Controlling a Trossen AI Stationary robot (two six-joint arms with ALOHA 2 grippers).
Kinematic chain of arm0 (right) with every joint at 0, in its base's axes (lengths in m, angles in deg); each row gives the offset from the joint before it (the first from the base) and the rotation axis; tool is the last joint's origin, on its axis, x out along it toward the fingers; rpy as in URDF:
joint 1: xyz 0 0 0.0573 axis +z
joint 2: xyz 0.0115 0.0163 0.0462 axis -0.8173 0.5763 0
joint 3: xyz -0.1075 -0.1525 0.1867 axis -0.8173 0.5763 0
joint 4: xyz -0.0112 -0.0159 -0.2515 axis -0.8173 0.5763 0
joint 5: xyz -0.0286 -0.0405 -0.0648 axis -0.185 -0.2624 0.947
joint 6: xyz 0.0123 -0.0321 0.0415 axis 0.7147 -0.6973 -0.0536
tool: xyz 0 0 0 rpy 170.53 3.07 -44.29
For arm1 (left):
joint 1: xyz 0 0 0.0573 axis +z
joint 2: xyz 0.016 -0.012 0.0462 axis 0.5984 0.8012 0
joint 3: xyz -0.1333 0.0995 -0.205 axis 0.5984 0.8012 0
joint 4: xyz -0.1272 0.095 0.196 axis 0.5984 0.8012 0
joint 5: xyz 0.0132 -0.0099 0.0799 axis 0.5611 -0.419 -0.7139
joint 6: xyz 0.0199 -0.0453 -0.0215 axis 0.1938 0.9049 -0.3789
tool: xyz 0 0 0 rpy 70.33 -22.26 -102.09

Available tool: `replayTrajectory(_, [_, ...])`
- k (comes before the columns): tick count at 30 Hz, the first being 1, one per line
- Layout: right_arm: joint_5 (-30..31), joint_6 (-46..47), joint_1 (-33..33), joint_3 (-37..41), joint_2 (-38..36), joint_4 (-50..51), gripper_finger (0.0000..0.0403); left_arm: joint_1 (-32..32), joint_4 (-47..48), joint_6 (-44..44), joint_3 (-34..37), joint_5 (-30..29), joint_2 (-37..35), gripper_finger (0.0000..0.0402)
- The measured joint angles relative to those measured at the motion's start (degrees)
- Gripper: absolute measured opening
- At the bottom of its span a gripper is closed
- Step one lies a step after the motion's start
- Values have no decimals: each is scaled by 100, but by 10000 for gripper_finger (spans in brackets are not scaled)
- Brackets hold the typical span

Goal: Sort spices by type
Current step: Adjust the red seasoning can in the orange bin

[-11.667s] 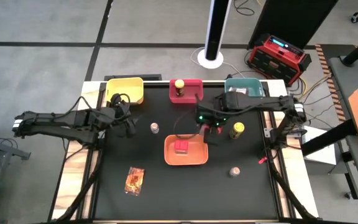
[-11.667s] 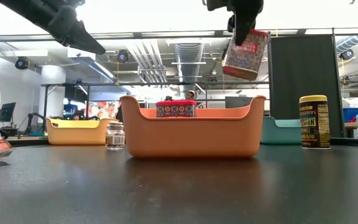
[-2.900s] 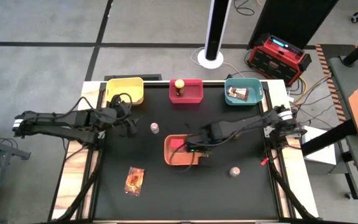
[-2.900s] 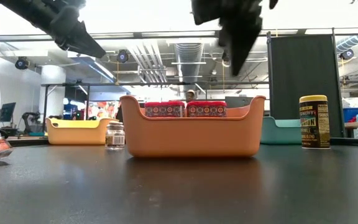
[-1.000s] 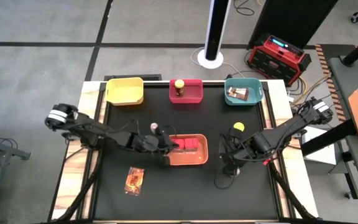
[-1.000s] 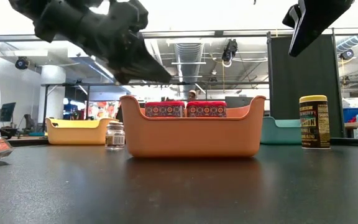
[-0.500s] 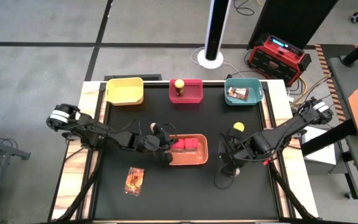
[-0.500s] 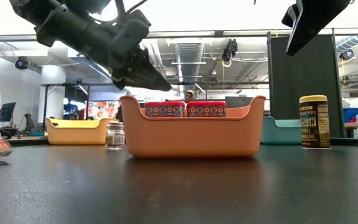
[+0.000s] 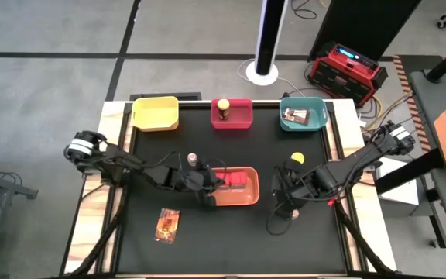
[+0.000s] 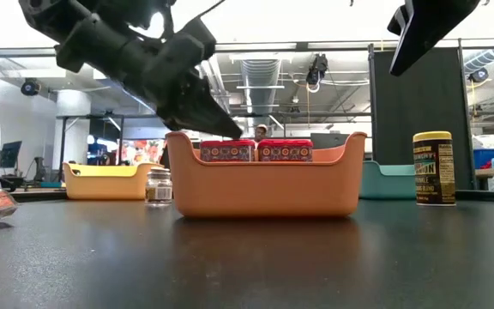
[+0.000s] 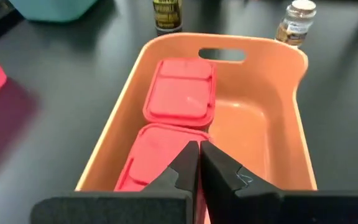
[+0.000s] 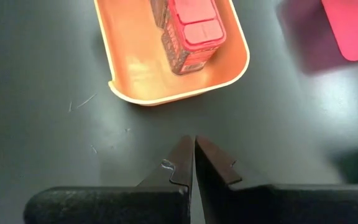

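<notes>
Both pairs of jaws were pressed together and held nothing: the left gripper (image 9: 210, 188) hung over the nine o'clock end of the orange tray (image 9: 252, 188), and the right gripper (image 9: 285, 203) hung over bare tabletop just off the tray's three o'clock side. Nearest the front edge, toward seven o'clock from the tray, lay one printed packet (image 9: 166, 224). A small shaker showed in the left wrist view (image 11: 296, 21) past the tray's far end, about where the right gripper hovered; in the overhead view that arm hid it. At the table's middle the two red tubs (image 9: 235, 180) sat side by side inside the orange tray, so that pair looked sorted. Just beyond, at eleven o'clock from the tray, stood the other shaker (image 9: 193, 158), and at one o'clock a yellow-lidded jar (image 9: 296, 158). Farthest back, along twelve o'clock, the yellow tray (image 9: 156, 114) seemed to hold nothing, the red tray (image 9: 243, 117) held the second jar (image 9: 224, 106), and the teal tray (image 9: 315, 110) held the second packet (image 9: 294, 116). The step in hand seemed to be choosing the next item; each gripper would first need to spread its fingers before lowering onto a shaker.
</notes>
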Motion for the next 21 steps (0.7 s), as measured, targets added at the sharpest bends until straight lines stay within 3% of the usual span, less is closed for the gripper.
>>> replayTrajectory(7, [41,-1,0,2,0,-4,9,19,58,-200,-279,-173,250,0])
replayTrajectory(21, [52,51,0,45,0,-57,9,36,392,-290,-257,-176,66,0])
